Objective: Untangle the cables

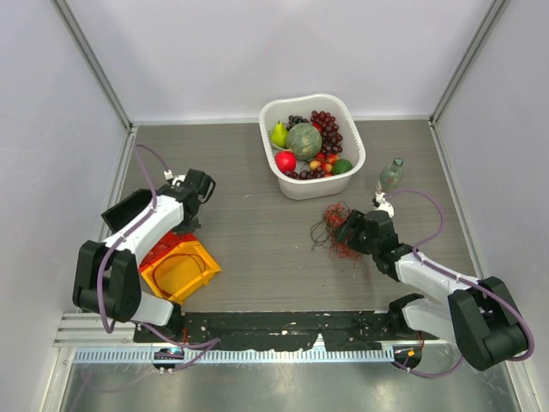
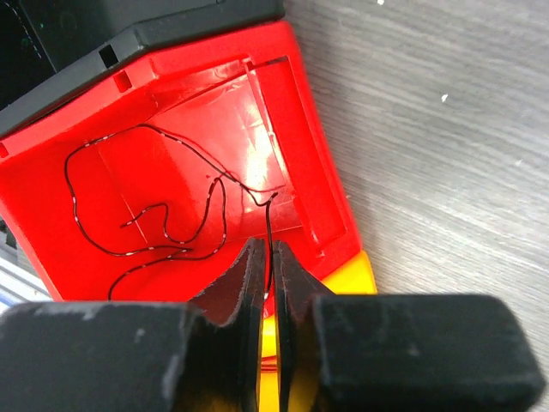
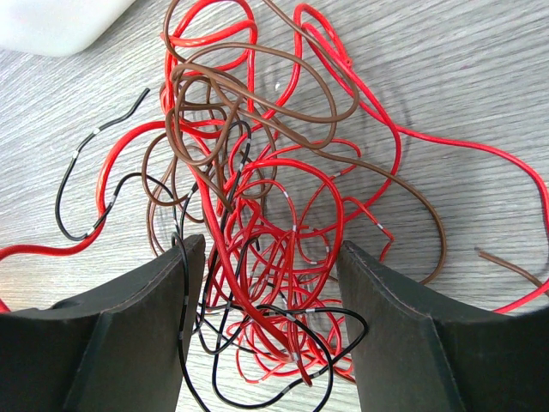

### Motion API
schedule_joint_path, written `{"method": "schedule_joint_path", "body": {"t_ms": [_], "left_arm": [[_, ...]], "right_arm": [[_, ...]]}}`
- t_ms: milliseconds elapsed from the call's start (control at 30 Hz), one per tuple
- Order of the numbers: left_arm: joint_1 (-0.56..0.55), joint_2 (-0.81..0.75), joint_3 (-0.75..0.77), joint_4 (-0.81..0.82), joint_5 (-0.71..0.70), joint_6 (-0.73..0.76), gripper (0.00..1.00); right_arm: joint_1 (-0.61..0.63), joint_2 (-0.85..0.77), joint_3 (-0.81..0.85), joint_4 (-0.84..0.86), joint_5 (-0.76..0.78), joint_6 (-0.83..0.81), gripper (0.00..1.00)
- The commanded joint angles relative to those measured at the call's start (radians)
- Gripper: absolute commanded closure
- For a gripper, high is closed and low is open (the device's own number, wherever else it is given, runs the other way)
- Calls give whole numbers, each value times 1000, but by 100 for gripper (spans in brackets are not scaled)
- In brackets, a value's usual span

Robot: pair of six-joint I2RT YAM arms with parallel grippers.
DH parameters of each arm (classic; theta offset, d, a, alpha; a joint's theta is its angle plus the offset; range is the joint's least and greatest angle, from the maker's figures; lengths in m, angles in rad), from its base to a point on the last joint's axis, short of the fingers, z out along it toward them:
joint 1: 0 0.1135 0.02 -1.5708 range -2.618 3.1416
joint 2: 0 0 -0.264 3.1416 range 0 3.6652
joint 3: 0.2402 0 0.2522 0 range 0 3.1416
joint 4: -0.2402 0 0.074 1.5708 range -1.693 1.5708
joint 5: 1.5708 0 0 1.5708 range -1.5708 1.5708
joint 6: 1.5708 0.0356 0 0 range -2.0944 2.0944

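Because the job is to part the strands one at a time, the work is split across the table (image 1: 257,257), one side for sorting and one for the knot. At the left of the overhead view, the left gripper (image 2: 267,257) hangs over a red bin (image 2: 319,172), which sits against a yellow bin (image 1: 184,273) with a black box (image 1: 129,210) behind. One black wire (image 2: 269,227) lies in loose curls on the red floor, well apart from the rest, which suggests the bin serves as the place for freed strands. Its end rises in a straight line into the slit between the jaws, which are clenched almost together on it. It looks pinched rather than merely passing through.

At the upper middle stands a white tub (image 1: 358,142) of fruit, no part of the job. It is near the knot but not touching it.

Right of centre lies the tangle (image 3: 257,215), red, brown and black loops heaped on the bare wood. The right gripper (image 3: 270,249) is low over it with its jaws released and spread wide, one finger on each side of the heap's near part and nothing gripped. That straddle probably sets up a hold on the bundle, to pin it while a strand is drawn off. A small bottle (image 1: 390,176) stands just beyond this arm, at the upper right. Most of the job looks undone, since the heap is thick with crossings.
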Motion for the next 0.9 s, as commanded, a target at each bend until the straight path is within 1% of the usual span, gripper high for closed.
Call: {"method": "schedule_joint_path", "body": {"t_ms": [0, 67, 167, 267, 367, 467, 500, 533, 567, 667, 700, 800, 833, 867], "left_arm": [[-4, -57, 51, 45, -31, -40, 92], [-1, -64, 54, 45, -51, -43, 99], [20, -85, 50, 70, -68, -40, 100], [94, -154, 11, 151, 16, -15, 100], [184, -201, -39, 216, 101, -30, 100], [273, -197, -50, 217, 118, -70, 100], [301, -189, -53, 213, 138, -70, 100], [306, -177, -56, 214, 168, -70, 100], [344, -169, -61, 213, 190, -78, 100], [352, -162, -69, 203, 250, -105, 100], [350, -166, -67, 197, 262, -112, 95], [350, -206, -52, 170, 256, -132, 46], [350, -226, -44, 161, 262, -135, 38], [352, -252, -38, 154, 274, -138, 33]], "right_arm": [[1, 1, -13, -41, -13, -7, 32], [1, -2, -13, -43, -8, -7, 32], [1, -5, -16, -44, -5, -7, 32], [1, -12, -19, -44, -11, -7, 32], [1, -7, -18, -41, -8, -7, 32], [1, 1, -13, -43, -11, -7, 32], [1, -2, -15, -43, -13, -9, 32], [2, -4, -16, -41, -13, -9, 32], [3, -4, -16, -40, -11, -7, 32], [1, 8, -12, -37, -7, -9, 32], [-1, 19, -9, -37, -5, -7, 32], [2, 34, -4, -34, -16, -16, 32], [1, 38, -2, -31, -16, -18, 33], [2, 42, -1, -27, -16, -19, 34]]}}
